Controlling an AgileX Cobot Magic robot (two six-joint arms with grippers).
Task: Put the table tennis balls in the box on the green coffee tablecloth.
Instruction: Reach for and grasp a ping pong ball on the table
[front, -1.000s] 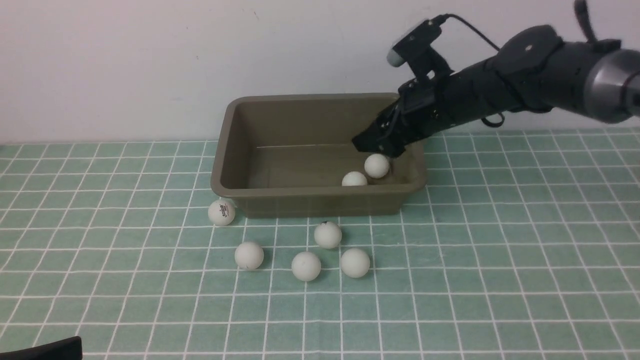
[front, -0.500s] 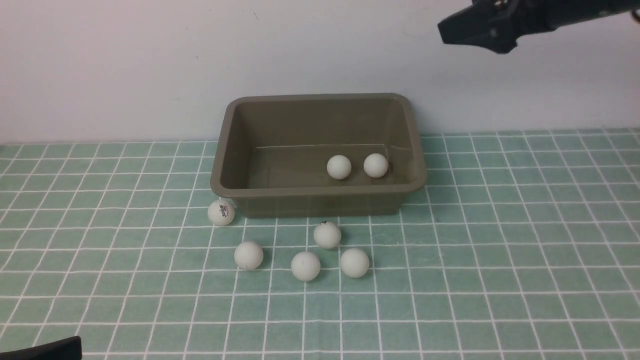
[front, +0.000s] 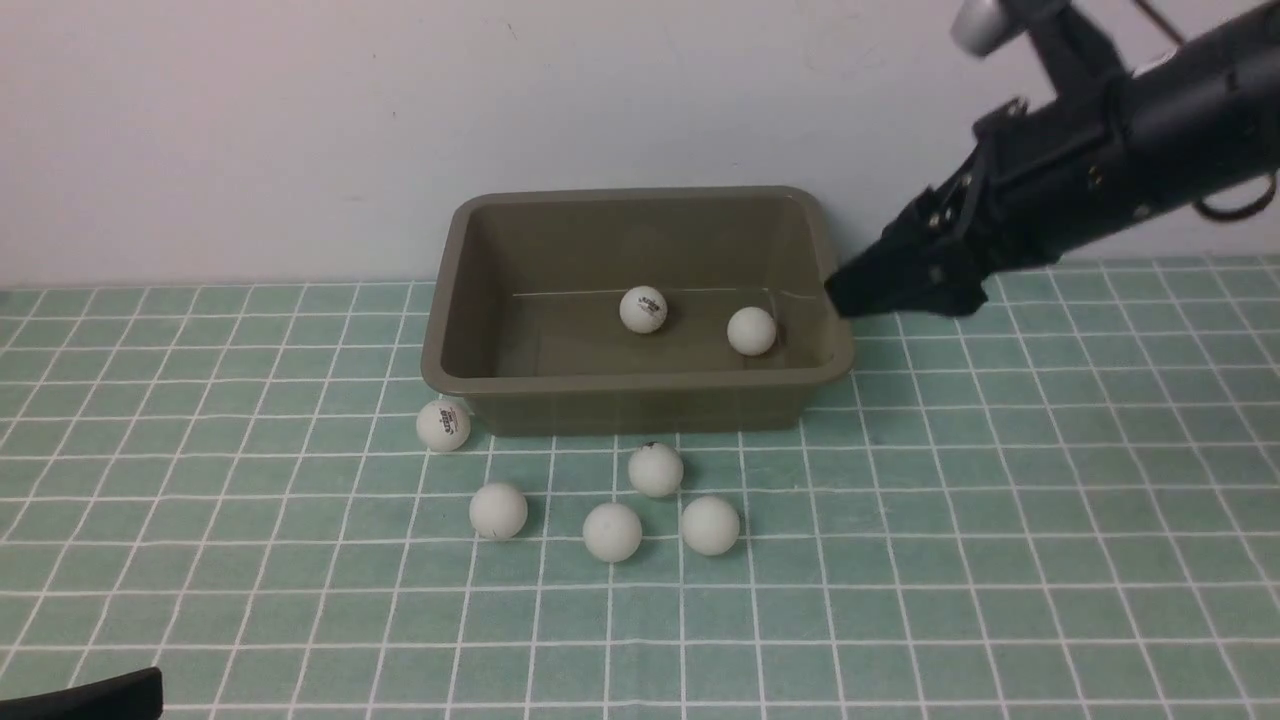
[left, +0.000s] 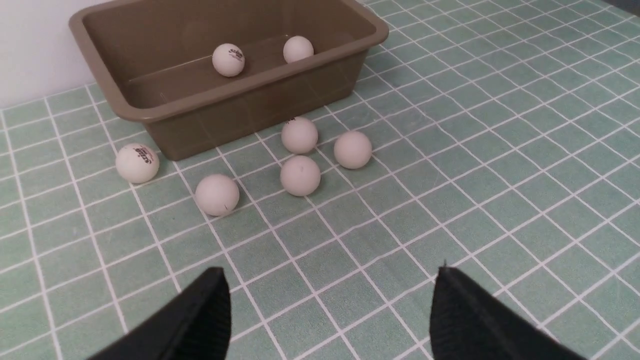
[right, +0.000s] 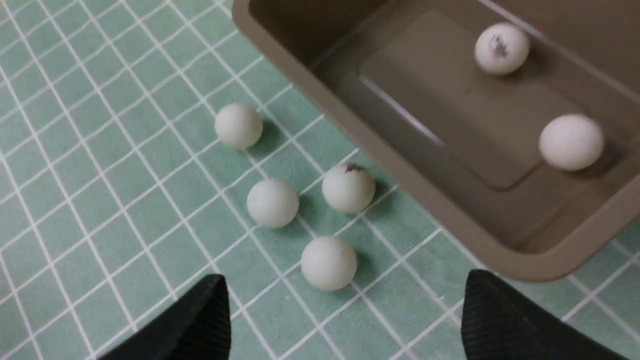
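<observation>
Box (front: 640, 381) sits on the green coffee tablecloth (front: 1000, 560), its far side close to the white wall (front: 300, 130). It is open-topped and upright.

Two table tennis balls are inside. The one with a printed logo (front: 643, 309) lies near the middle of the floor. A plain one (front: 751, 331) lies toward the right end, apart from the first.

Five balls are out on the cloth in front of the box. A logo ball (front: 443, 425) sits just beside the front left corner. A plain ball (front: 498, 511) lies nearer you and to its right. Three cluster below the front wall: one with a small dark mark (front: 655, 470) nearest the box, then two side by side (front: 612, 532) (front: 710, 525).

Your right gripper (front: 848, 292) hangs at the box's right end, tip well above the rim. It does not touch the box. In its wrist view the fingers (right: 200, 320) stand wide apart, with only cloth and balls below and nothing held.

Your left gripper (left: 330, 275) is high at the near left, well apart from the balls. Its fingers (left: 200, 315) are spread, with nothing between them.
</observation>
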